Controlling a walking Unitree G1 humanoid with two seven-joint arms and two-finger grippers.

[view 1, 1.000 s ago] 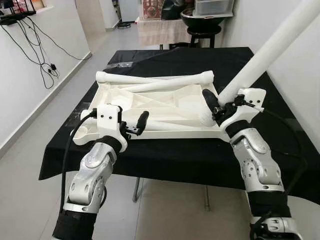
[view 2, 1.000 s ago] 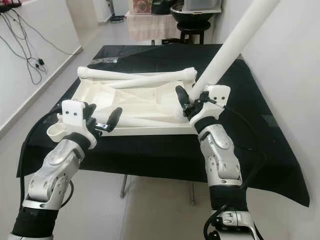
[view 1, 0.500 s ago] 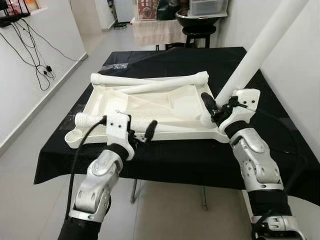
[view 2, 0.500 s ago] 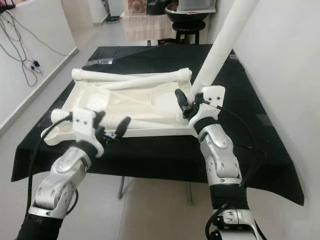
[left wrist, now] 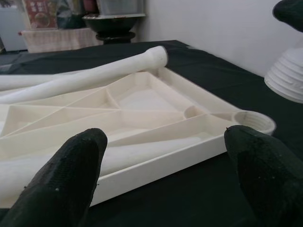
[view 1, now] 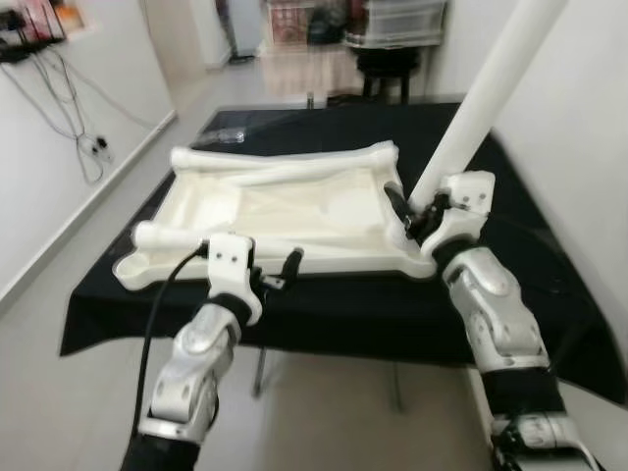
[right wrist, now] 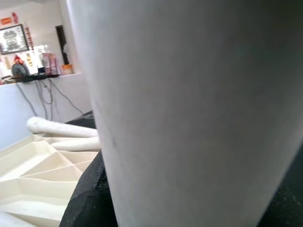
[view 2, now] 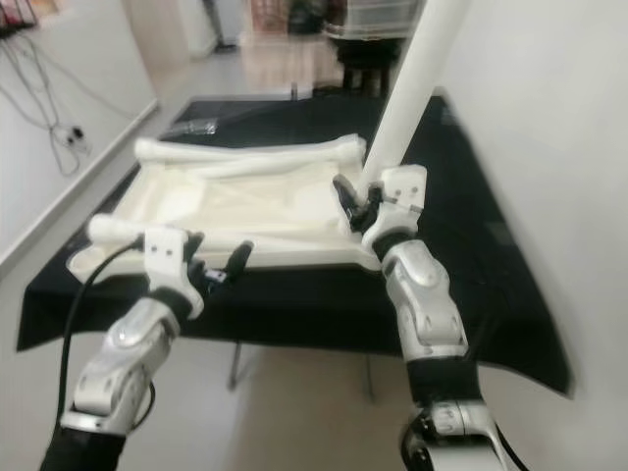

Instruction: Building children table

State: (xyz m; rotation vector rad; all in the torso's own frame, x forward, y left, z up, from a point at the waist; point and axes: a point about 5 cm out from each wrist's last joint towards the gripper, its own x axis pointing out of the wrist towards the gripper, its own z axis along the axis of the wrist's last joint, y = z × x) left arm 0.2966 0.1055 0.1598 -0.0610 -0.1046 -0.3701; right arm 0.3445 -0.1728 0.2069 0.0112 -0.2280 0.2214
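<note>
The white table top [view 1: 294,206] lies upside down on the black-clothed table, its ribbed underside [left wrist: 118,113] facing up. My right gripper [view 1: 412,211] is shut on a long white leg [view 1: 481,93] that slants up and to the right, with its lower end over the near right corner of the top. That leg [right wrist: 189,94] looms close in the right wrist view. My left gripper [view 1: 277,273] is open just in front of the top's near edge, holding nothing. A round corner socket [left wrist: 255,122] lies ahead of its fingers [left wrist: 71,170].
Three loose white legs rest on the top, two along the far edge [view 1: 285,162] and one at the near left [view 1: 167,235]. A white wall [view 1: 579,128] stands close on the right. Cables [view 1: 88,147] hang on the left wall, and a stool [view 1: 383,69] stands beyond the table.
My left gripper has moved right and down, to the near edge of the table top. The right gripper still holds the leg, now a little more upright. The head view has shifted and blurred.
</note>
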